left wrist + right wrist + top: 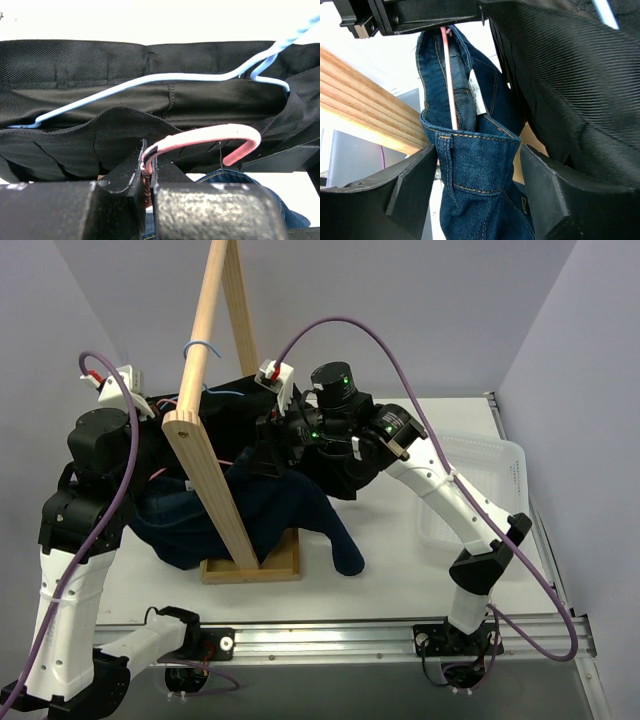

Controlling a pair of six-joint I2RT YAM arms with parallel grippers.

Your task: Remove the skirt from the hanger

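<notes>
Hanger (200, 136) pinched by left hand (149, 169); right hand (479, 162) spread around skirt (480, 200).

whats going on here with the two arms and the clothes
The left gripper is clamped shut on a pink hanger that carries a denim skirt. The right gripper has its fingers open on either side of the skirt's waistband, not yet closed on it. The skirt is still on the hanger, hanging beside the wooden rack. Next to it, a black garment hangs on a light blue hanger.
</notes>
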